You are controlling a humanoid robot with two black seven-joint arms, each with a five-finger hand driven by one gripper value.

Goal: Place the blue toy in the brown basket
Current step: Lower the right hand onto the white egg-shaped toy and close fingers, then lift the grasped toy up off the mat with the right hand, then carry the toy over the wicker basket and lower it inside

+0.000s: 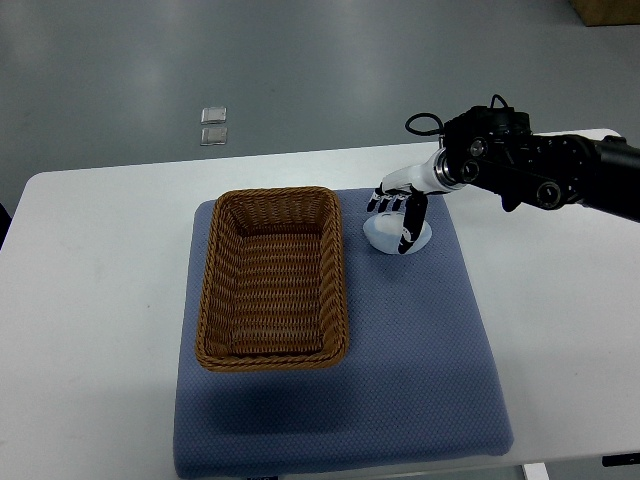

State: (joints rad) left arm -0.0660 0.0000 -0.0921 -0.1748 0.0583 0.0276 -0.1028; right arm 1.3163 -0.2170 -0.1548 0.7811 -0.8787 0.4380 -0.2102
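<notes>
— Toward the left half of the blue mat [420, 380] sits the brown basket [273, 278], empty as far as I can see, its long sides running toward the table's far edge. What's to its right?

— The toy [388, 236], pale bluish-white, on the mat just beside the basket's far right corner. The right hand [402, 212] is down over it, fingers [408, 222] draped across its top; whether they truly pinch it I cannot tell.

— Risks?

— If that hold is only a loose drape, I'd expect the rounded toy to slip out on the lift, or get nudged against the wicker rim [342, 270]. A low carry could catch that rim and shove the basket.

— Room?

— Plenty of bare mat on the near right, and white table [90, 300] beyond; the path leftward is short.
</notes>
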